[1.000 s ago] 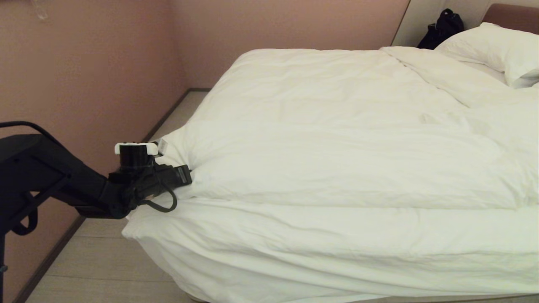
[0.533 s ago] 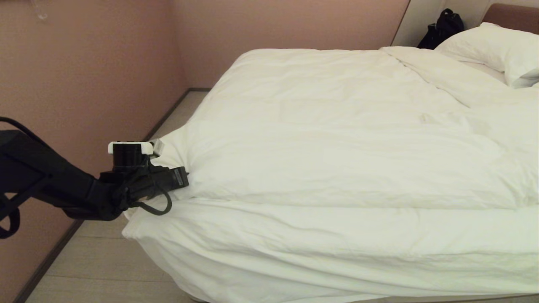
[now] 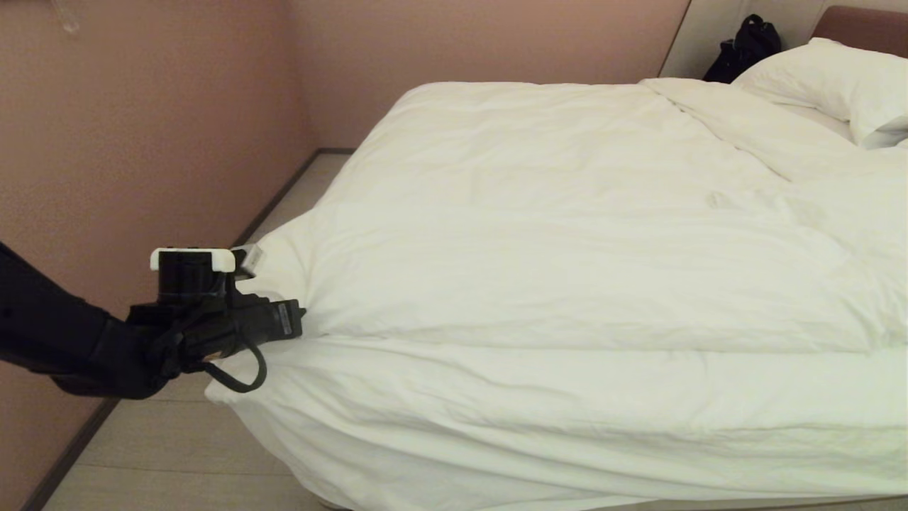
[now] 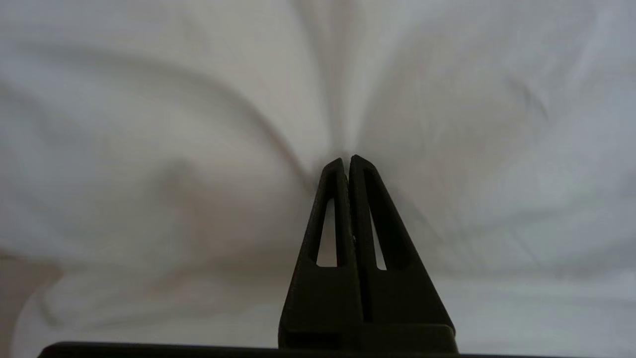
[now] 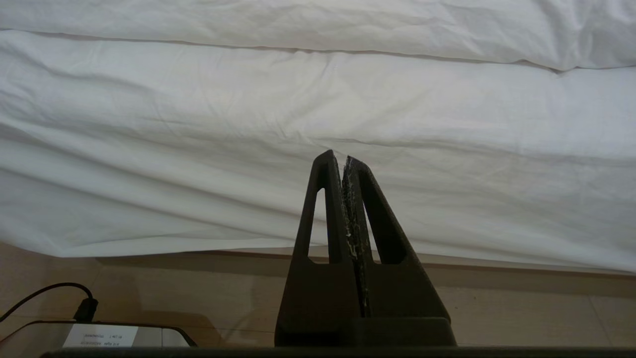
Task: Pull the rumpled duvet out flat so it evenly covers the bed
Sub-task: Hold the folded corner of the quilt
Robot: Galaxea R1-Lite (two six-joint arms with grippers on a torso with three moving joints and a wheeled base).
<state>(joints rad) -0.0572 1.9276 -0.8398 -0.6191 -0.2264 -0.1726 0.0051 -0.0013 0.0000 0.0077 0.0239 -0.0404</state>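
the left gripper (image 3: 298, 321) is clamped on the duvet (image 3: 567, 234) at the bed (image 3: 440, 454) corner. the right gripper (image 5: 344, 161), closed and empty, hangs beside the bed's edge.

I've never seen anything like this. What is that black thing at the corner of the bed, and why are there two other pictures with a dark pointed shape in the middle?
The black thing is a robot's left arm. At its end is the left gripper, two fingers that pinch like tongs. They are shut on a corner of the duvet, the big puffy white cover lying rumpled over the bed.

The wide picture comes from a camera on the robot's head, looking down at the bed. The other two come from cameras on its wrists, so the dark pointed shape is the fingers seen from behind. In the left wrist view the cloth puckers into folds at the fingertips. The right gripper is shut on nothing and hangs low beside the bed, above the floor.

A pillow lies at the far end.
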